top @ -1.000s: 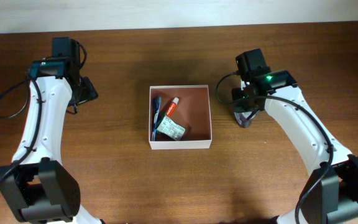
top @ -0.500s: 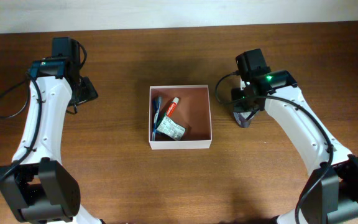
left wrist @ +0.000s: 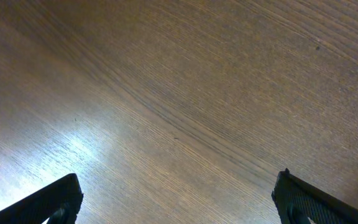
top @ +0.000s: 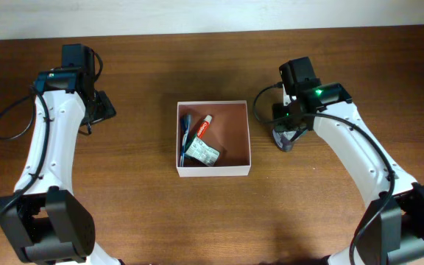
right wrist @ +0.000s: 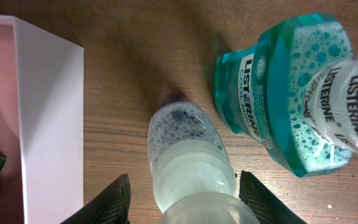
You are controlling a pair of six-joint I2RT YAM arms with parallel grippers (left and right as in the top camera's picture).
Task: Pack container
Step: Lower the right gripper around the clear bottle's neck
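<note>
The container (top: 213,172), a white-walled square box with a reddish-brown inside, sits mid-table and holds a toothpaste tube (top: 203,128), a blue toothbrush (top: 185,129) and a green-white packet (top: 203,153). Its white wall (right wrist: 48,124) lies left in the right wrist view. My right gripper (top: 284,137) hangs just right of the box. There the right gripper (right wrist: 185,190) stands open astride an upright clear bottle (right wrist: 188,165), with a gap at each finger. My left gripper (top: 103,107) is far left, and the left gripper (left wrist: 179,193) is open over bare wood.
A teal Listerine bottle (right wrist: 278,99) with a clear cap stands close to the right of the clear bottle, nearly touching it. The box wall is about a finger's width to the left of my right gripper's left finger (right wrist: 114,199).
My right gripper has shifted slightly toward the box and its jaws stand a little wider than half a second ago. The left arm has not moved.
</note>
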